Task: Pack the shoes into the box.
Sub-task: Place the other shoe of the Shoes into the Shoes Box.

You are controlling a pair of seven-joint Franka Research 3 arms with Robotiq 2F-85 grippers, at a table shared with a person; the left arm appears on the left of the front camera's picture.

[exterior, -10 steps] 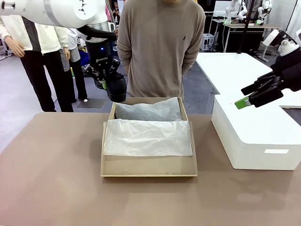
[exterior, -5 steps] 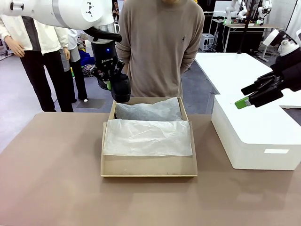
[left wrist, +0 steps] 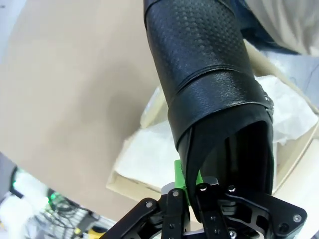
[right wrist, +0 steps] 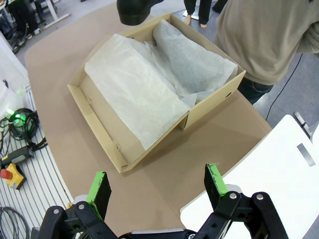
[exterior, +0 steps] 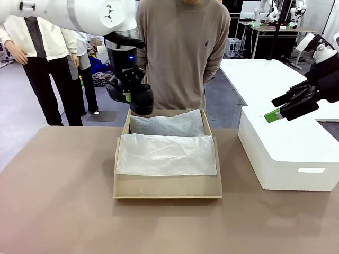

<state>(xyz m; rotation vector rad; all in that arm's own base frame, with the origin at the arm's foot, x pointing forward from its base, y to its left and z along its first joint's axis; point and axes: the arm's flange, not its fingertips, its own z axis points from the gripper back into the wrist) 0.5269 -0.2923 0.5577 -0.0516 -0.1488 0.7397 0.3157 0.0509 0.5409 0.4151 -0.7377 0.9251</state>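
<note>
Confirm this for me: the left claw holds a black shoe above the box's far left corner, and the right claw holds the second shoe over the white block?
Not quite. The right claw holds nothing: the right wrist view shows it wide open and empty, over the white block. The rest is right: the left claw holds a black shoe above the box's far left corner.
</note>
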